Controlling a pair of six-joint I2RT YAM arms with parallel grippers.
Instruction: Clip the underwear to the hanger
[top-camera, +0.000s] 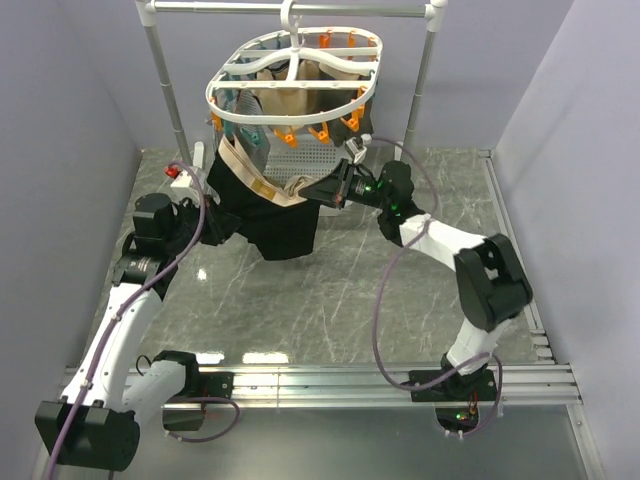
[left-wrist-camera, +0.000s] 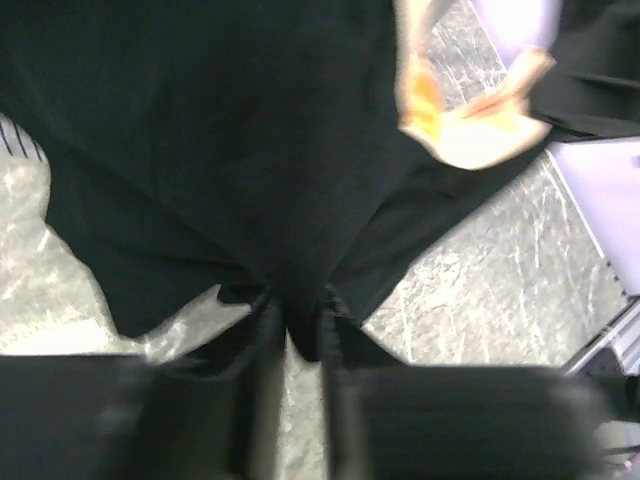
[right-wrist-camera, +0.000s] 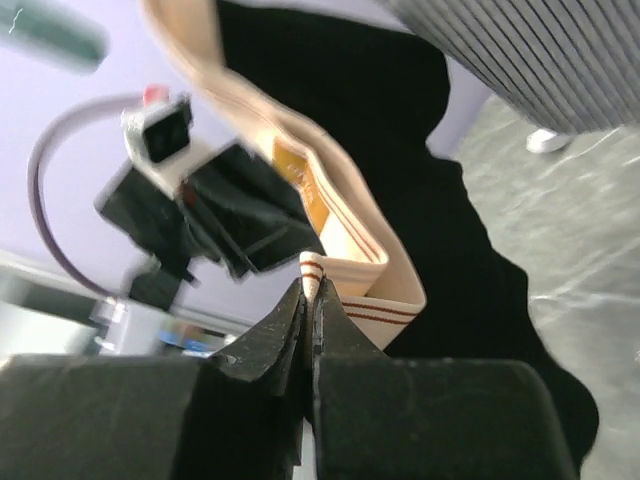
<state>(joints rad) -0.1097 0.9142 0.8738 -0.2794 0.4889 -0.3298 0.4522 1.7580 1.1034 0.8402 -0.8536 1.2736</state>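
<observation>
1. Right end effector (right-wrist-camera: 310, 288) pinches the striped edge of the tan waistband (right-wrist-camera: 335, 215), jaws pressed together on it. The grip lifts that corner of the underwear (top-camera: 278, 228) toward the hanger (top-camera: 213, 98).
2. Left end effector (left-wrist-camera: 295, 325) is closed on a fold of black fabric low on the garment. Set apart from its partner, it appears to hold the cloth spread rather than bunched, leaving the band's edge exposed.
3. Suspended between the two arms, the underwear hangs over the bench (top-camera: 330, 300), just below the hanger's near rim. Whether its lowest fold touches the stone cannot be told.
4. Hooked on the grey rail (top-camera: 290, 8), the hanger dangles orange clothespins (top-camera: 287, 137) just above the raised waistband, which is likely why the band is carried up on that side. Beige garments (top-camera: 300, 100) already hang inside the frame.
5. A pin already grips the band's left end. The next move seems to call for feeding the striped edge into another pin's mouth, and the soft fabric could sag or slip.
</observation>
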